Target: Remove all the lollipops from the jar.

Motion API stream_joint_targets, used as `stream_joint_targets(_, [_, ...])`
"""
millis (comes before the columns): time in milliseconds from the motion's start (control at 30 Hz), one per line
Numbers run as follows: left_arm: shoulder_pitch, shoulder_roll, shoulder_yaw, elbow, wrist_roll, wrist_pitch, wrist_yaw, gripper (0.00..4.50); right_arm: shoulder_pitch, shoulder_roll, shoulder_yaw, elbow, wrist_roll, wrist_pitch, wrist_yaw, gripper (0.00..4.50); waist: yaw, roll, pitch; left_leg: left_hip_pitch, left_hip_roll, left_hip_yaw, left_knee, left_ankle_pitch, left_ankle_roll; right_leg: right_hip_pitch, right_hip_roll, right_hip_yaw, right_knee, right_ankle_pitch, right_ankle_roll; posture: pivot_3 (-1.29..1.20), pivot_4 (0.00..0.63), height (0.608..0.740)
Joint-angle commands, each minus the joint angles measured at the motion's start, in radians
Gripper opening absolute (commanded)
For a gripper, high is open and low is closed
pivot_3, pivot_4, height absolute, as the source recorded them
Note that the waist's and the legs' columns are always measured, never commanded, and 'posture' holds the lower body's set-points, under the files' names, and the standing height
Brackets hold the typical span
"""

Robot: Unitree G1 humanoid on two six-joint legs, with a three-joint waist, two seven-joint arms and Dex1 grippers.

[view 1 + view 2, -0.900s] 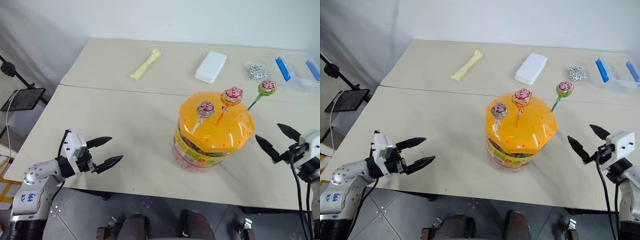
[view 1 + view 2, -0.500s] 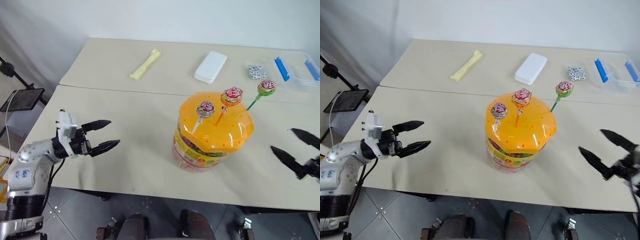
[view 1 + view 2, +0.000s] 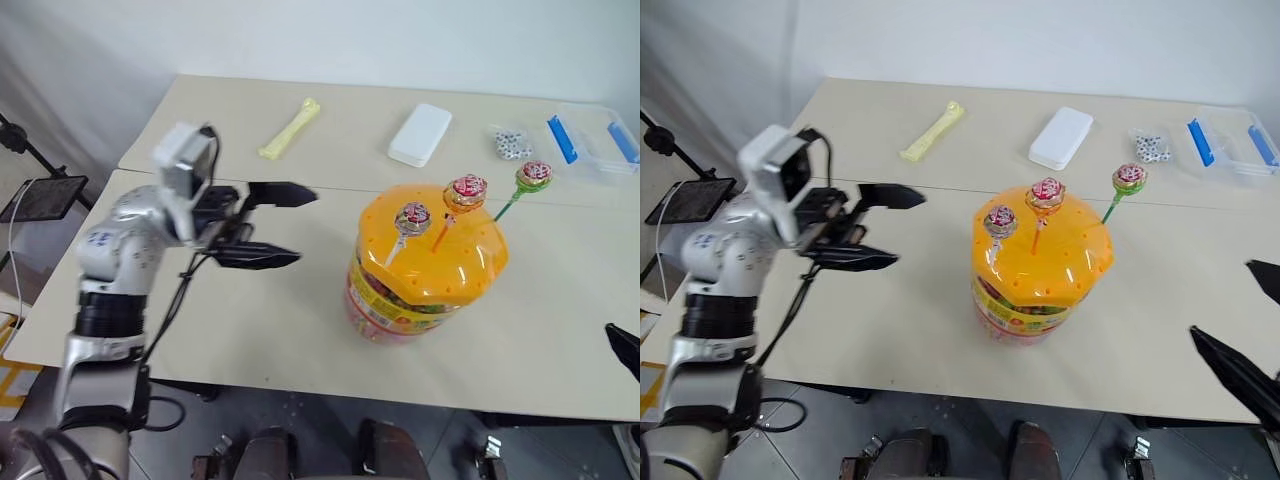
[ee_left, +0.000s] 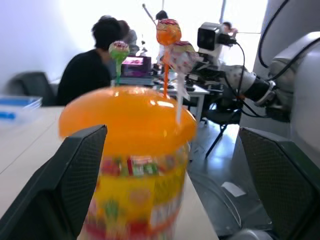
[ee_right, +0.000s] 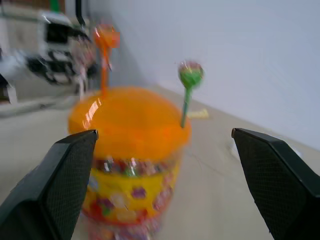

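Lollipops (image 3: 463,192), all three, stand with their sticks planted in the orange lid of the jar (image 3: 425,268), which sits near the front edge of the worktop (image 3: 300,300). Left end effector (image 3: 278,224) hovers above the worktop beside the jar, fingers spread wide, holding nothing, aimed at it. Right end effector (image 3: 1240,335) hangs off the front right, fingers wide, empty.

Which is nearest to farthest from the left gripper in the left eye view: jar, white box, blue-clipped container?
From the left gripper, open, at the table's left:
1. Jar, just to its right, at the front.
2. White box, farther back, past the seam.
3. Blue-clipped container, at the far right corner.
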Motion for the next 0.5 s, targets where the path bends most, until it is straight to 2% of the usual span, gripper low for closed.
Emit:
stream_joint_targets(33, [-0.07,-0.065,-0.062,0.019,0.053,-0.03,0.018,4.5,0.027,0.009,0.018,-0.093,0.023,-0.015,-0.032,4.49,0.0,0.0,0.0,0.0,0.0,0.0,0.0,0.0,0.0,0.0,0.0,0.0,0.0,0.0,0.0,0.0,0.15,0.74])
stream_joint_targets(167, [-0.108,-0.122,-0.114,0.038,0.085,-0.024,0.015,4.5,0.091,0.058,-0.003,-0.037,-0.035,-0.048,0.045,4.49,0.001,0.0,0.0,-0.001,0.001,0.006,-0.001,0.0,0.0,-0.001,0.002,-0.001,0.0,0.0,0.0,0.0,0.15,0.74])
stream_joint_targets(500, [-0.133,-0.143,-0.141,0.009,0.067,0.01,-0.065,4.5,0.222,0.1,-0.085,0.026,-0.025,-0.077,0.139,4.49,0.01,0.0,0.0,-0.001,0.001,0.008,0.0,-0.002,0.002,-0.001,0.002,0.003,-0.005,0.0,0.0,0.0,0.15,0.74])
